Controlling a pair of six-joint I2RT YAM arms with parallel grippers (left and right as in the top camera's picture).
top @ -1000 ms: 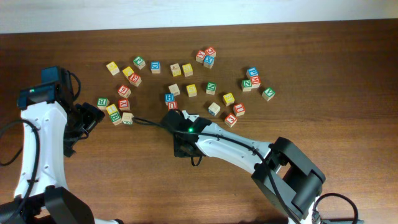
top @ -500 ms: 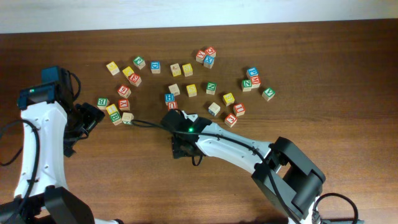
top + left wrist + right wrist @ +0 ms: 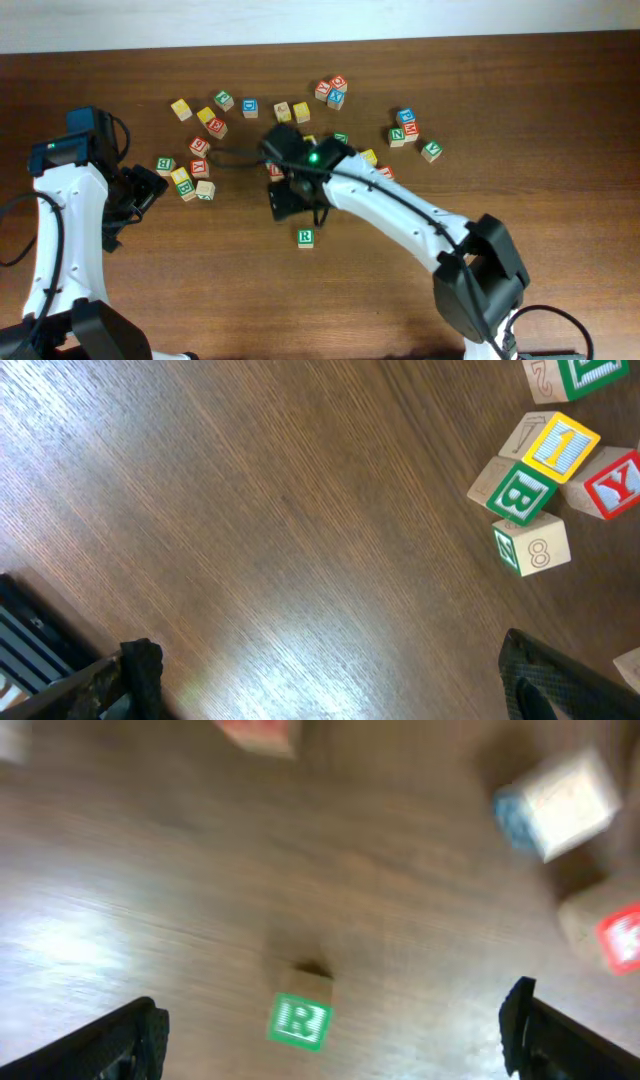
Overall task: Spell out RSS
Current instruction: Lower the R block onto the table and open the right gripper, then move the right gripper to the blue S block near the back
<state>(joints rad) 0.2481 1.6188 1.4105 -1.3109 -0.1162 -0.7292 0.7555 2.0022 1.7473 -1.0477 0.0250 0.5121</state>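
**Table and cubes.** The table (image 3: 540, 90) carries a loose scatter of lettered wooden cubes across its far half. The R cube (image 3: 305, 237) stands alone on bare wood on the near side of that scatter, near the table's centre. Its green R and green border face up, and it touches no other cube. In the right wrist view it appears blurred, flat on the wood, low in the frame.

**Yellow-faced cubes.** Several are spread through the scatter. One yellow cube (image 3: 181, 109) is at the far left and another yellow cube (image 3: 301, 111) is far of centre. Their letters cannot be read from overhead, so which of them bear an S cannot be told.

**Right hand.** The right hand (image 3: 284, 201) hangs over the table just far and left of the R cube, apart from it. In the wrist view one finger (image 3: 120, 1040) and its partner stand at opposite edges of the frame. The hand is fully spread and grips nothing.

**Left hand.** The left hand (image 3: 143, 188) is at the left of the table, just beside a small group of cubes. Its fingers are also spread wide, with only bare wood between them, and it holds nothing. Its wrist view shows the following members of that group:
- a green B cube (image 3: 520, 490), touching a yellow 1 cube (image 3: 560, 445);
- an 8 cube (image 3: 535, 545), just beside the B cube;
- a red Y cube (image 3: 610, 485), at the frame edge.
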